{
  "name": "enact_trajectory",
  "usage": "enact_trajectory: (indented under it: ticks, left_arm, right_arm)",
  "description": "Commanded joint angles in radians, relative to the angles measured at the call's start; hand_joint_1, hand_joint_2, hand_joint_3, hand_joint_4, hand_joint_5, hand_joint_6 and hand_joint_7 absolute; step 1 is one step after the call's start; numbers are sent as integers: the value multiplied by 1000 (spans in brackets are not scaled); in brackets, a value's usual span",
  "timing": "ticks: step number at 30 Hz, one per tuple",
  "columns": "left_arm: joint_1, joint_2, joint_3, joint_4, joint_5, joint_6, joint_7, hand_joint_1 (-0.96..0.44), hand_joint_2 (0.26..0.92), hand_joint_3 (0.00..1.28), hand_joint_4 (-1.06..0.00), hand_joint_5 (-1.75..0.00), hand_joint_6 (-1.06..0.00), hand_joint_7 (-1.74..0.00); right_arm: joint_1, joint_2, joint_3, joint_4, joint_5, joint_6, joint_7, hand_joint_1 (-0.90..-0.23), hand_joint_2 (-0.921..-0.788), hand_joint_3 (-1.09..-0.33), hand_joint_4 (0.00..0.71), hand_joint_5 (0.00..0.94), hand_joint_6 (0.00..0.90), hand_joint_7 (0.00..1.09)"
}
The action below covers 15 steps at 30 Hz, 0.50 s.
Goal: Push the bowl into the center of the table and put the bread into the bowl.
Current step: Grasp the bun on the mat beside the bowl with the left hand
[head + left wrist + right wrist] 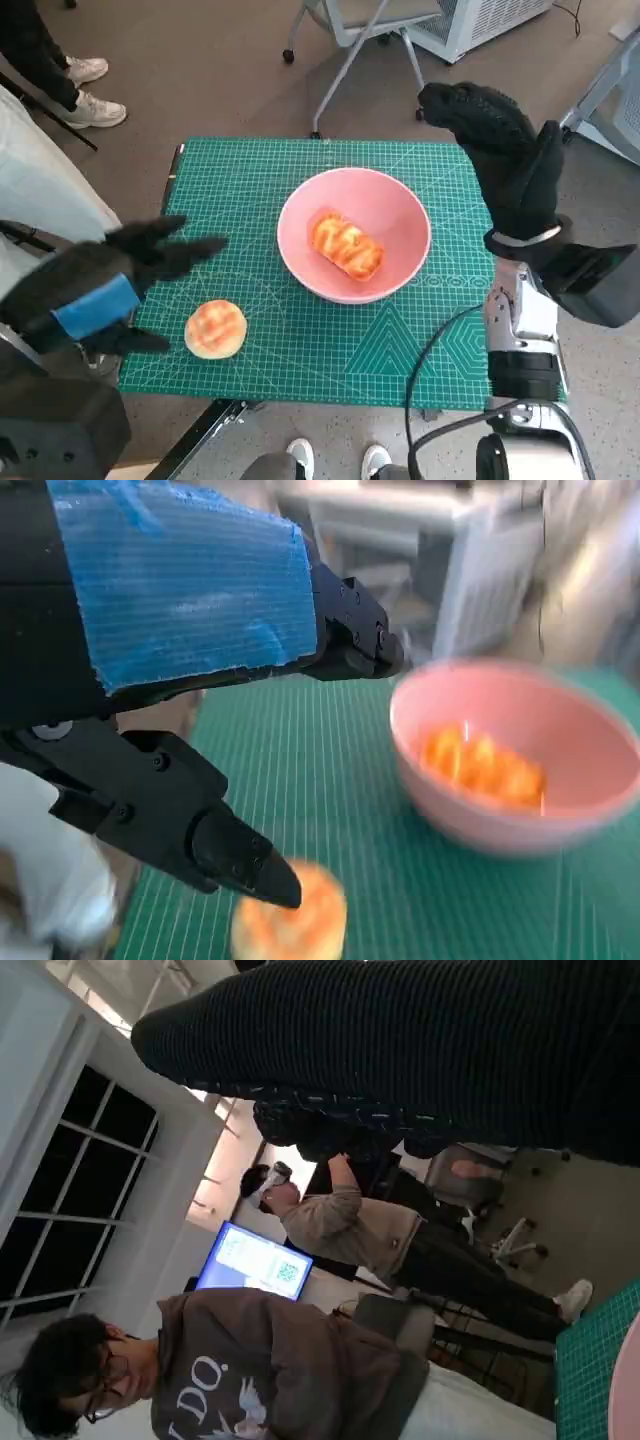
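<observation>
A pink bowl (355,235) stands near the middle of the green cutting mat (250,190), and a glazed oblong bread (346,246) lies inside it. A round bun (215,328) sits on the mat near its front left corner. My left hand (115,275) hovers over the mat's left edge, above and just left of the bun, fingers spread and holding nothing. The left wrist view shows the bun (290,920) under a fingertip (262,872) and the bowl (515,755) beyond. My right hand (500,150) is raised beside the mat's right edge, empty, fingers apart.
A wheeled chair (365,25) stands behind the table. A person's shoes (90,95) show at the far left, another pair (335,460) at the front edge. Two people (330,1230) appear in the right wrist view. A black cable (430,350) crosses the mat's front right corner.
</observation>
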Motion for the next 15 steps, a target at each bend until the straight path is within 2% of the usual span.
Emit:
enact_trajectory:
  ticks: [1, 15]
  left_arm:
    - [33, 25, -32, 7, 4, -1, -7, -231, 634, 0, -169, -1, -275, 0]
    - [84, -11, -145, 48, 34, 22, 46, -77, 622, 1, -109, 0, -240, -1]
  right_arm:
    - [-4, 3, 0, 21, 3, 5, 12, -657, -921, -738, 147, 4, -1, 538]
    - [-17, 0, -9, 39, 27, 13, 38, -664, -921, -730, 147, 3, -1, 532]
